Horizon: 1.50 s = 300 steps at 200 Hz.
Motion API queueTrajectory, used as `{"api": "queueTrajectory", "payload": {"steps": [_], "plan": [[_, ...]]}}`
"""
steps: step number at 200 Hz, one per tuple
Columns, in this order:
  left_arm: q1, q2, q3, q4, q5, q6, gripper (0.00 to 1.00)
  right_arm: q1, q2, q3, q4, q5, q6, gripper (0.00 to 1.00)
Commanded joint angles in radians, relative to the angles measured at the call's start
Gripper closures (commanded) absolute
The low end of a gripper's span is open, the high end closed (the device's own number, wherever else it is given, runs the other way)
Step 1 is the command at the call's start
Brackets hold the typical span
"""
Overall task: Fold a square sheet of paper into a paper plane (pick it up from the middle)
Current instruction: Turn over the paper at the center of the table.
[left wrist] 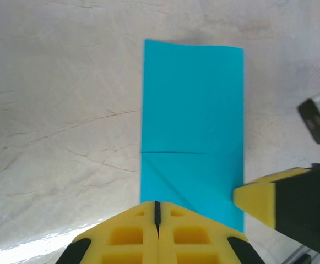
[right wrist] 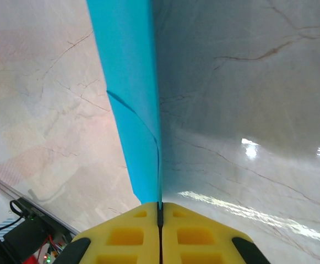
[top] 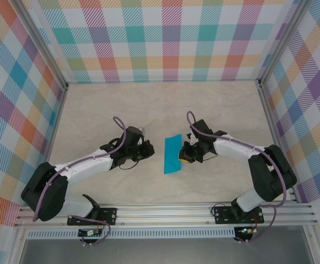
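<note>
Top view: the square sheet of paper (top: 172,154), folded to a narrow rectangle, lies mid-table (top: 121,110) between the left gripper (top: 147,149) and the right gripper (top: 185,154). Left wrist view: left gripper (left wrist: 157,220) fully closed, empty, tips at the sheet's near edge. Right wrist view: right gripper (right wrist: 160,212) pinched shut on the sheet's edge

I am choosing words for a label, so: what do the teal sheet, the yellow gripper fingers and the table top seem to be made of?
Teal sheet: thin matte paper; it holds sharp creases.
Left gripper's fingers: yellow moulded plastic or firm foam, matte, with recessed pockets.
Table top: marble-look, glossy with veins and glare; perhaps printed laminate.
</note>
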Motion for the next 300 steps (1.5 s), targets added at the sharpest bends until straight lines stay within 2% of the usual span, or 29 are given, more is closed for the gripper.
{"api": "queueTrajectory", "payload": {"steps": [1,22,72,102,131,181,215,249,277,300], "plan": [[0.019,-0.044,-0.023,-0.001,-0.051,-0.014,0.98,-0.005,-0.033,0.068,-0.151,0.087,-0.08,0.94],[0.039,-0.089,-0.056,0.014,-0.072,-0.029,0.97,-0.005,-0.052,0.143,-0.281,0.153,-0.124,0.94],[0.093,-0.224,-0.12,-0.034,-0.088,-0.021,0.92,0.004,-0.135,0.358,-0.614,0.426,-0.16,0.93],[0.113,-0.301,-0.159,-0.065,-0.106,-0.022,0.87,0.123,-0.081,0.56,-0.923,0.799,-0.07,0.93],[0.127,-0.35,-0.186,-0.088,-0.12,-0.028,0.84,0.235,0.048,0.652,-1.095,0.956,0.029,0.95],[0.147,-0.487,-0.214,-0.183,-0.157,-0.037,0.82,0.396,0.378,0.806,-1.163,0.956,0.114,0.92],[0.152,-0.589,-0.251,-0.248,-0.176,-0.055,0.79,0.449,0.515,0.885,-1.118,0.876,0.099,0.89],[0.161,-0.632,-0.24,-0.303,-0.176,-0.045,0.78,0.45,0.521,0.834,-0.921,0.714,0.048,0.84],[0.162,-0.635,-0.23,-0.325,-0.159,-0.044,0.77,0.451,0.522,0.819,-0.818,0.616,0.032,0.77],[0.162,-0.646,-0.233,-0.333,-0.15,-0.05,0.76,0.449,0.442,0.739,-0.646,0.478,-0.003,0.73]]}}
